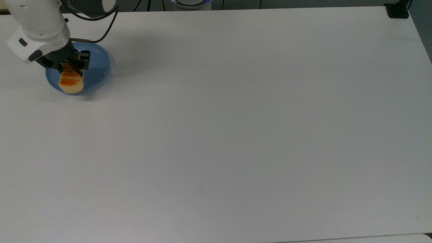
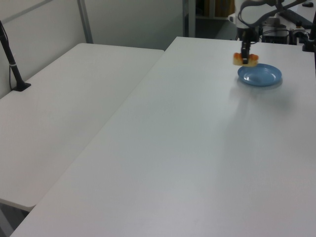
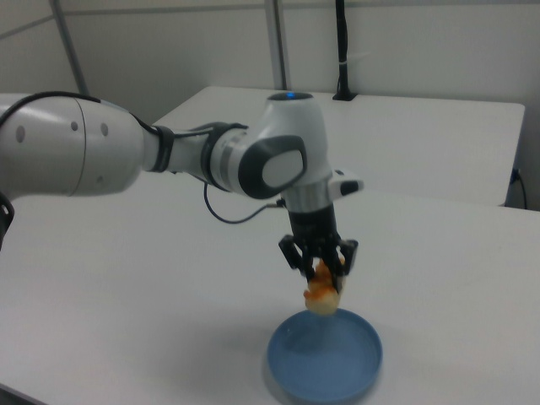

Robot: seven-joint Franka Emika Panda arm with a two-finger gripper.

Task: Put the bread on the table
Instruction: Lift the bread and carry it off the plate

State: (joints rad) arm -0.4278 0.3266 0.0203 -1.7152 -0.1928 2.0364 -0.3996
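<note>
The bread (image 1: pixel 70 81), a small bun with an orange-brown striped top, hangs in the air above the blue plate (image 1: pixel 96 72), tilted with one end down. My gripper (image 1: pixel 67 65) is shut on its upper end. In the right view the bread (image 3: pixel 321 291) dangles from the gripper (image 3: pixel 319 268) a short way above the plate (image 3: pixel 325 354). In the left view the bread (image 2: pixel 245 60) sits above the plate's (image 2: pixel 260 75) far left rim, under the gripper (image 2: pixel 245 52). The white table (image 1: pixel 236 118) spreads wide around the plate.
A black camera mount (image 1: pixel 397 10) stands at the top view's upper right corner. A second white table (image 2: pixel 64 108) adjoins on the left view's left, with a black post (image 2: pixel 12 64) on it. Cables trail behind the arm (image 1: pixel 37 20).
</note>
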